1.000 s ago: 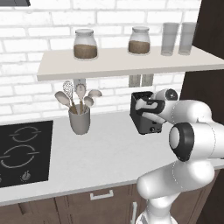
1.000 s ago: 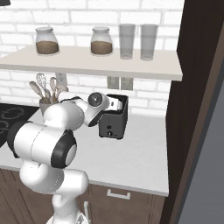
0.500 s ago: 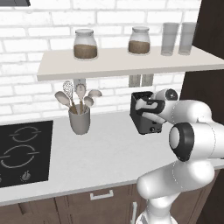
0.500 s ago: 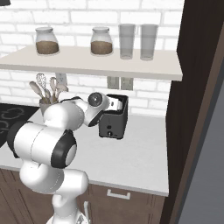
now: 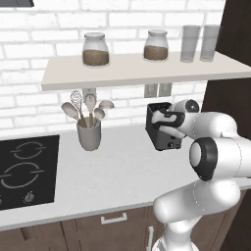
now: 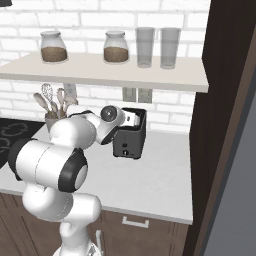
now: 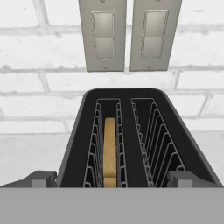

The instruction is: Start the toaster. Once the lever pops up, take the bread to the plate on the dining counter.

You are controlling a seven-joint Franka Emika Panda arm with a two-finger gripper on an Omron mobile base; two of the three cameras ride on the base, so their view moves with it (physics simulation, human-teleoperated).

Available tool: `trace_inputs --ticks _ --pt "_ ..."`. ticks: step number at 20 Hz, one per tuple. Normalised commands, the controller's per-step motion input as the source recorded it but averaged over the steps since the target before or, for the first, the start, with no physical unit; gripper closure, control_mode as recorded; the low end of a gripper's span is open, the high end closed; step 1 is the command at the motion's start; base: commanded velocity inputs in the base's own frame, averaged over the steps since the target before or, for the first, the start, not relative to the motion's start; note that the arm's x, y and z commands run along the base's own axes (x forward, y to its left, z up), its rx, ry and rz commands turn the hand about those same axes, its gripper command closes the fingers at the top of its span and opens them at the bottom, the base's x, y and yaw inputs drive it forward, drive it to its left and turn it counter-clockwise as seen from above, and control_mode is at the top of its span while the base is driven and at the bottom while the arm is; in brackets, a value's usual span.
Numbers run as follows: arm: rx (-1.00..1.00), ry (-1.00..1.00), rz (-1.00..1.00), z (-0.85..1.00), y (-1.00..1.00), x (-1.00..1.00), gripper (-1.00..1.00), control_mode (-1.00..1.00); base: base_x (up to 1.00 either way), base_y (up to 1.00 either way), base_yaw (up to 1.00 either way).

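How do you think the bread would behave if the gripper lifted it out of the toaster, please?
The bread looks thin and stands on edge in the left slot of the toaster, so it is probably light and fairly stiff. The wire guides close on both sides might snag it unless it is drawn straight up. Its narrow edge offers little to pinch, so it may crumble if squeezed hard.

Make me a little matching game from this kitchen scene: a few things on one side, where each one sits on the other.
Things:
1. bread
2. two glass jars
3. wooden spoons
4. wall switches

Places:
A. on the shelf
B. in the grey cup on the counter
C. in the toaster's left slot, hand view
D. on the brick wall above the toaster

Pairs: 1-C, 2-A, 3-B, 4-D
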Motion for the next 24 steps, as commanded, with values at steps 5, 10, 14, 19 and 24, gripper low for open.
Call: trace_inputs --ticks 5,10,14,19,24 --pt "0.00 0.00 0.00 0.00 0.00 0.00 -1.00 -1.00 0.00 0.00 0.00" --pt "0.00 0.00 0.00 0.00 0.00 0.00 -1.00 -1.00 0.00 0.00 0.00" --pt "0.00 0.00 0.00 0.00 0.00 0.00 -1.00 -1.00 0.00 0.00 0.00" --pt "0.00 0.00 0.00 0.00 0.00 0.00 -1.00 -1.00 0.00 0.00 0.00" --pt "0.00 0.00 0.00 0.00 0.00 0.00 -1.00 -1.00 0.00 0.00 0.00"
